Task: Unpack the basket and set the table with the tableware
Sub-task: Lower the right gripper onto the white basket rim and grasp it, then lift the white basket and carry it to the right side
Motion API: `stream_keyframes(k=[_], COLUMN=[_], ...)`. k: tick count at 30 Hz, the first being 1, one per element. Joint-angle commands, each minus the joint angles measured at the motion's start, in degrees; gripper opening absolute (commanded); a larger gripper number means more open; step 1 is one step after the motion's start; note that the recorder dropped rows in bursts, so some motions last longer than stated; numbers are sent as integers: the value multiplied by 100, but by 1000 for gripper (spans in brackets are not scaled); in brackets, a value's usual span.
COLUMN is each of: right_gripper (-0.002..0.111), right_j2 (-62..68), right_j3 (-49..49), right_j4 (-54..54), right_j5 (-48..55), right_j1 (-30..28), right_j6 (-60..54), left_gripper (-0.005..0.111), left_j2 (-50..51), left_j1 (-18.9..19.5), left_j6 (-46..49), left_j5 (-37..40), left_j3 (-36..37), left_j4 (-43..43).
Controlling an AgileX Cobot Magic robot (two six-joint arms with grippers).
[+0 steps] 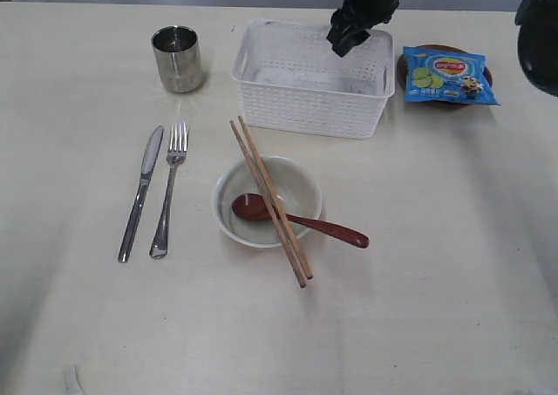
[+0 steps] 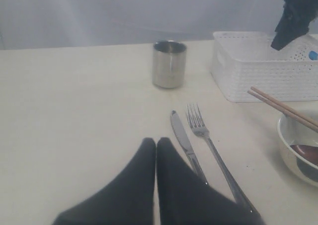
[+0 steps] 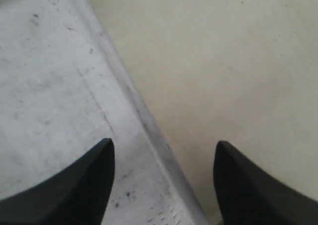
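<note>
The pincer [image 3: 161, 178] is about half open and closing. One tip is hanging over the basket [image 3: 49, 86], the other over the table [image 3: 223, 61], with the basket's edge between them.

- On the blue glossy plastic snack packet [image 1: 449, 75], lying just to the right of the right hand [image 1: 346, 43], a round yellow-and-red brand logo sits in the upper middle. Its lettering is too small and blurred to read.
- The rest of the print on that packet is also too small to make out.
- Nothing else in any view carries legible text, numbers or signs.
</note>
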Motion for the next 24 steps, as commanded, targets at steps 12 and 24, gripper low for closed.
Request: stream_keyframes(k=[12, 24], right_gripper=[-1, -1], right_j2=[-1327, -1734], right_j3=[-35, 1553], right_j4=[-425, -426], right_j5=[-445, 69], right_j1=[-963, -3461], right_j6=[1451, 2384], left_gripper=[0, 0], left_j2=[-19, -19], left_j1=[-33, -33], left_j6=[0, 0], left_j5=[-10, -10], left_j3=[18, 18], left_j4=[15, 15])
